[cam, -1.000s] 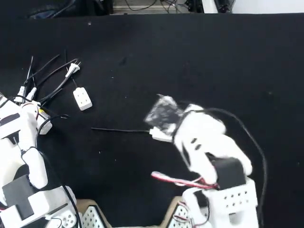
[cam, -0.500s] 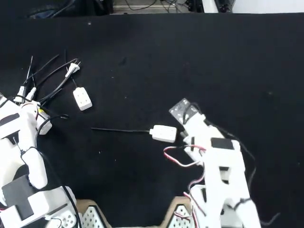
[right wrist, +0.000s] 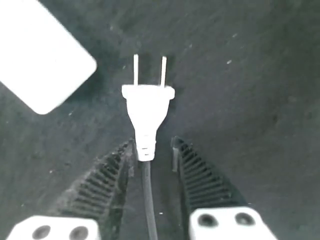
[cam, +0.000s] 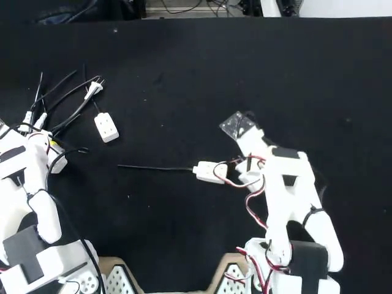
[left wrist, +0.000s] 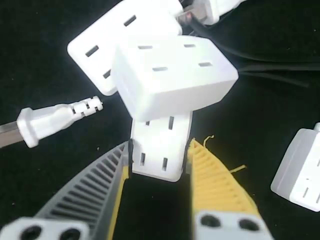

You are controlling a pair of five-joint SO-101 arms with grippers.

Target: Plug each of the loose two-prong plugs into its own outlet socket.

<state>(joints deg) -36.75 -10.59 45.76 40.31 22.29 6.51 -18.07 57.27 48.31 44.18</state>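
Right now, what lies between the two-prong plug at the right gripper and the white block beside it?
Bare black cloth, seen in the right wrist view; the plug and the white block lie apart.

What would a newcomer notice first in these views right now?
The white right arm, centre-right, its open fingers straddling the cord of a two-prong plug near a white block. At far left, the left arm's fingers clamp a slotted outlet block, a loose plug beside it.

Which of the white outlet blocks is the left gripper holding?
The narrow block clamped in the left gripper, partly covered by the cube-shaped block; the other blocks lie outside its grasp.
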